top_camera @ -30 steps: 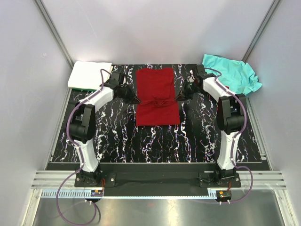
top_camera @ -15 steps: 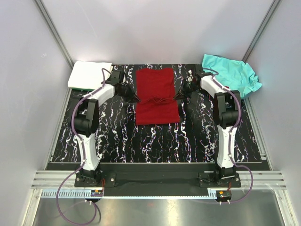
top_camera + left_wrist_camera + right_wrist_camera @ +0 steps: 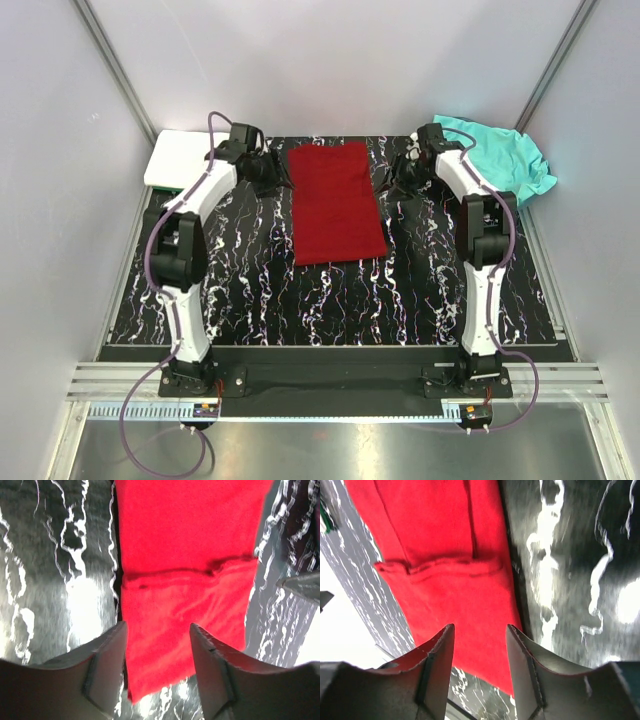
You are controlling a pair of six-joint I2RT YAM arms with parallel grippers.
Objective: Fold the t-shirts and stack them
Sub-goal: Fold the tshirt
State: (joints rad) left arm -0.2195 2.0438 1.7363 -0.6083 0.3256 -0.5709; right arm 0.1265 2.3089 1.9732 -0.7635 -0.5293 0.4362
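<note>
- The black marbled mat point(image 3: 250, 290) covers the table between the pale walls.
- The left arm point(image 3: 185, 250) and the right arm point(image 3: 485, 250) both reach from the near edge to the far half of the mat, one on each side of the middle.
- The dark red t-shirt point(image 3: 335, 205) lies flat on the mat at far centre, folded into a long narrow rectangle running near to far. The wrist views show the edge of a folded-over layer crossing its width.
- The turquoise t-shirt point(image 3: 505, 160) sits crumpled and unfolded at the far right corner, just behind the right arm's wrist.
- The white t-shirt point(image 3: 175, 160) lies folded at the far left corner, beside the left arm's wrist.
- The left gripper point(image 3: 275, 172) is just off the red t-shirt's far left edge; its fingers stand apart and hold nothing, with red cloth showing below the gap.
- The right gripper point(image 3: 395, 178) is just off the far right edge, its fingers likewise spread and empty over the cloth.
</note>
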